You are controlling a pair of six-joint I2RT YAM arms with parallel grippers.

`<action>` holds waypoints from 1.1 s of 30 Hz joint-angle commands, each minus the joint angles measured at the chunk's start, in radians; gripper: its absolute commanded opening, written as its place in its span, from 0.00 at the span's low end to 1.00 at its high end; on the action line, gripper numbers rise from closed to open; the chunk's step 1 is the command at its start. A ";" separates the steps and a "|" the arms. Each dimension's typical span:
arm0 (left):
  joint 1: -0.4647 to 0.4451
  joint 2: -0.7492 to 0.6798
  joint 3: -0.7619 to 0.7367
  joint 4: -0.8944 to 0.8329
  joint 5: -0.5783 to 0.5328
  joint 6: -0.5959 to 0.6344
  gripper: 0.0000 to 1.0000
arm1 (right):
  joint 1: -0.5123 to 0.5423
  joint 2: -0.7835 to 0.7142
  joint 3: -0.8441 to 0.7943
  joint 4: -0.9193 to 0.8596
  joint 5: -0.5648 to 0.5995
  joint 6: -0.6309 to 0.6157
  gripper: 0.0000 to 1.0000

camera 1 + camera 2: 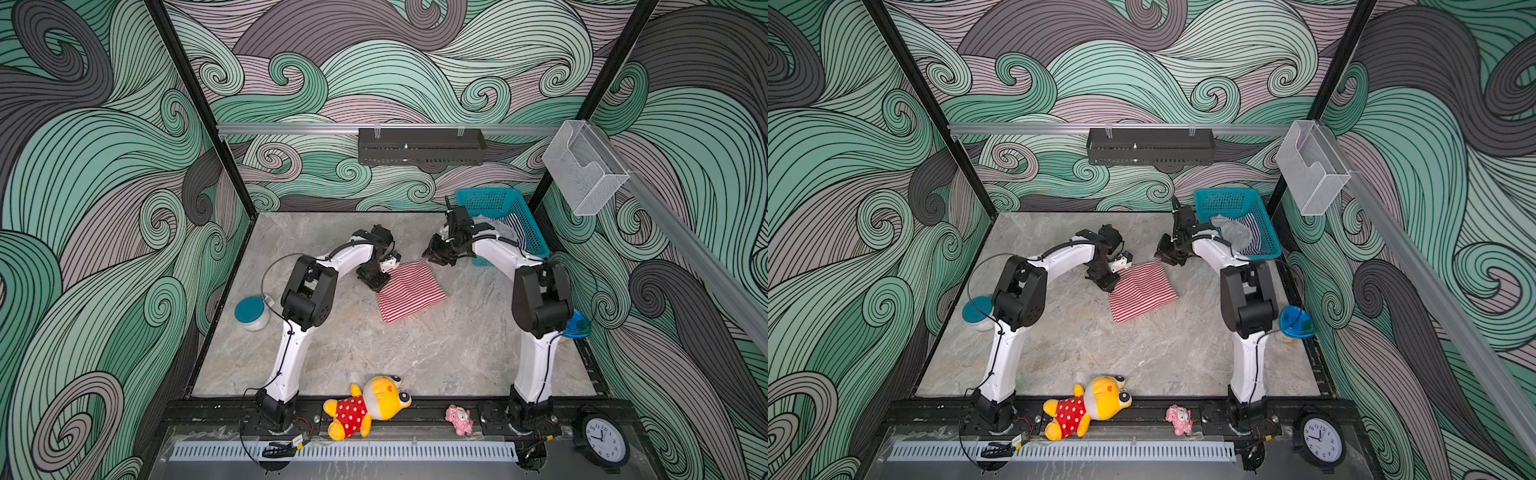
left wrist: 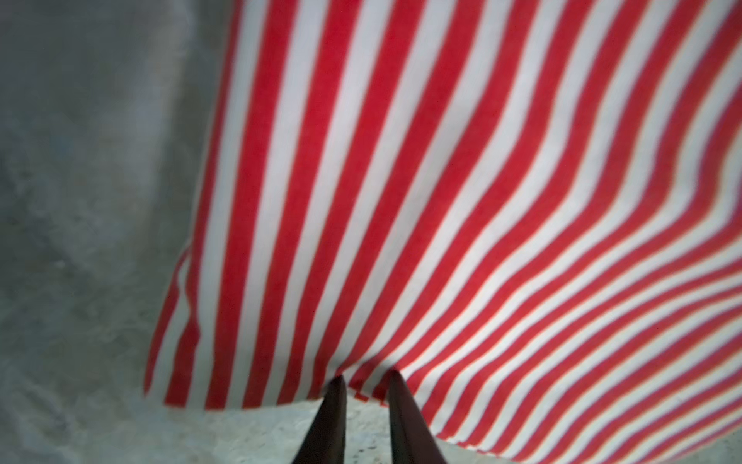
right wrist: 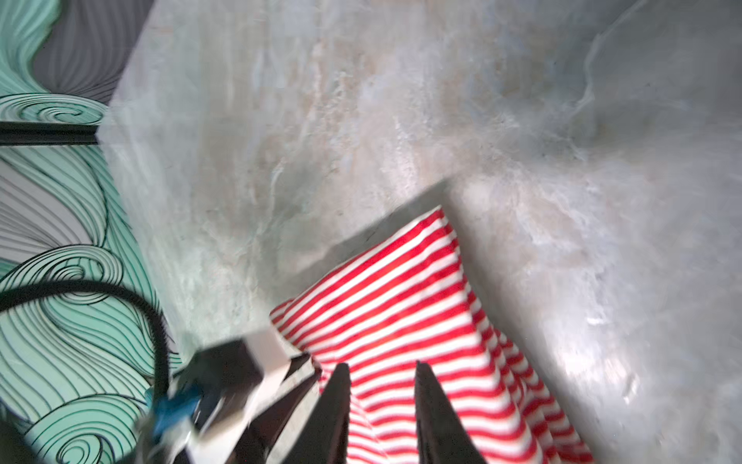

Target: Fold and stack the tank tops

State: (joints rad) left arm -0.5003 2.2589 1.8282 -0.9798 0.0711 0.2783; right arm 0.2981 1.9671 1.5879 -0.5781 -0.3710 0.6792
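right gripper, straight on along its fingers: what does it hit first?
Most likely the red-striped top. In the right wrist view the right gripper points at its corner with the jaws apart. The table lies right under the cloth. How far off the cloth is, I can't tell.

**Stripes, Swirls and Spots**

The red-and-white tank top (image 1: 411, 291) is marked with thin stripes, and the navy-and-white tank top (image 1: 1253, 231) is striped likewise. The basket (image 1: 1225, 201) is coloured teal. The counter (image 1: 374, 353) is veined in grey like marble. The walls (image 1: 83, 208) are covered with swirls of mint green, grey and mauve, outlined in black. The yellow plush toy (image 1: 370, 405) is dressed in red with white polka dots. The arms (image 1: 291, 357) are finished in white and black.
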 commanded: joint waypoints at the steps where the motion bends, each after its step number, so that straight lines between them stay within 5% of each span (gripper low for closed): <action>1: 0.052 0.037 0.037 -0.032 -0.077 -0.027 0.23 | 0.022 -0.078 -0.061 -0.036 0.076 -0.039 0.34; 12: 0.102 -0.079 -0.008 -0.033 0.045 -0.017 0.23 | 0.021 0.003 -0.202 0.075 -0.003 -0.036 0.26; 22: 0.030 -0.194 -0.139 -0.038 0.180 0.035 0.24 | 0.018 0.025 -0.285 0.063 0.044 -0.066 0.24; 33: 0.051 -0.211 -0.223 0.010 0.316 -0.068 0.33 | 0.101 0.009 -0.352 0.073 0.050 -0.035 0.24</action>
State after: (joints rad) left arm -0.4805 2.0869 1.6203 -0.9813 0.3138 0.2466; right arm 0.3557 1.9713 1.2648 -0.4698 -0.3420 0.6254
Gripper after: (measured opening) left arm 0.325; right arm 0.239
